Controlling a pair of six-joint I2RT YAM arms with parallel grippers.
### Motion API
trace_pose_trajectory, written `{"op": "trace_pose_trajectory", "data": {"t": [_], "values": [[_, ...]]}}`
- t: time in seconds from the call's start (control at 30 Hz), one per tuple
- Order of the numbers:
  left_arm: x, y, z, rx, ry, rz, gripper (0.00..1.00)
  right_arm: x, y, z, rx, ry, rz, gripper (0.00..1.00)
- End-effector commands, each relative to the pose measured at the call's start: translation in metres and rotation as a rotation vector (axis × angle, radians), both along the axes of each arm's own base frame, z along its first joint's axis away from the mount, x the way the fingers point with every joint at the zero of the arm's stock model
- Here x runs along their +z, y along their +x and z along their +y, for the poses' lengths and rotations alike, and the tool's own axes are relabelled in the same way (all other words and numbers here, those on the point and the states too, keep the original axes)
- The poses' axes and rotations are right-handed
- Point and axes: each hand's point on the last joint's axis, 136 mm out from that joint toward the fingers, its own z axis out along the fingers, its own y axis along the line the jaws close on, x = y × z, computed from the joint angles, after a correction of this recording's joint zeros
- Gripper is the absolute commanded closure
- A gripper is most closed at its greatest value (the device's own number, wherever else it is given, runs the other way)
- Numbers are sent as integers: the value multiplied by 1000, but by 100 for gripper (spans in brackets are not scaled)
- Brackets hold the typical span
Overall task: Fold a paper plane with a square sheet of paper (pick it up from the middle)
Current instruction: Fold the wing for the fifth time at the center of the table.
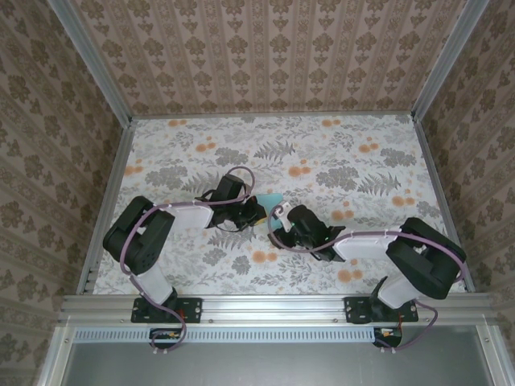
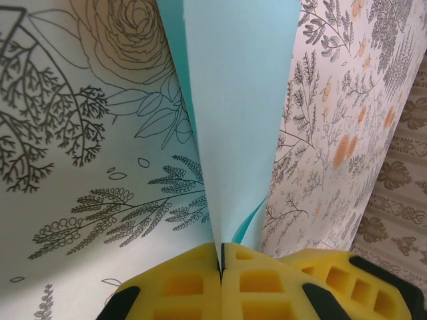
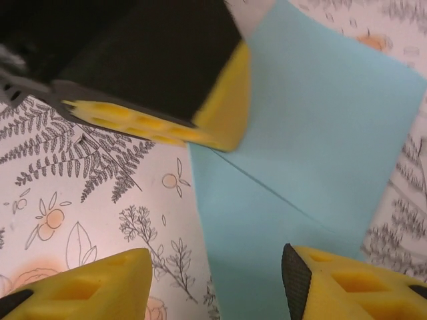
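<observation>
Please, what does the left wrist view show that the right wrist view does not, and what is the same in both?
Left wrist view: the left end effector from its own side, with its yellow pads closed on the turquoise paper, which rises from them as a folded flap. A patterned wall stands at the right.
Right wrist view: the right end effector with its fingers apart, and a straight crease across the paper. The left end effector's pad sits at the paper's upper left edge.
Both: the turquoise paper and the floral tabletop.
</observation>
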Motion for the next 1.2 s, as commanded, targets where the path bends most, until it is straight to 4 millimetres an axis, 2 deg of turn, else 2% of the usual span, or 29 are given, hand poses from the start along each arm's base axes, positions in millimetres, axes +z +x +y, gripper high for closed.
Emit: {"op": "trace_pose_trajectory", "data": {"t": [0.0,0.17,0.4,0.57,0.63,0.77,0.87,1.0,1.17], "values": [[16,3,-6,-17,-21,-31,100,3,16,1,-4,-103,-155,46],[16,2,-5,-14,-25,-25,100,-7,18,9,18,-126,-196,50],[16,3,-3,-3,-26,-20,100,-15,21,5,2,-154,-235,58],[18,5,0,6,-28,-21,100,-20,21,2,-3,-170,-229,75],[19,6,1,10,-28,-21,98,-20,21,2,-4,-170,-227,79],[22,7,6,20,-28,-22,89,-17,21,3,-5,-165,-229,84],[28,11,14,37,-30,-39,74,-13,19,4,4,-148,-220,88],[37,17,36,81,0,-74,57,-7,13,9,24,-68,-158,91],[45,20,68,141,54,-126,45,5,8,18,39,86,-30,95]]}}
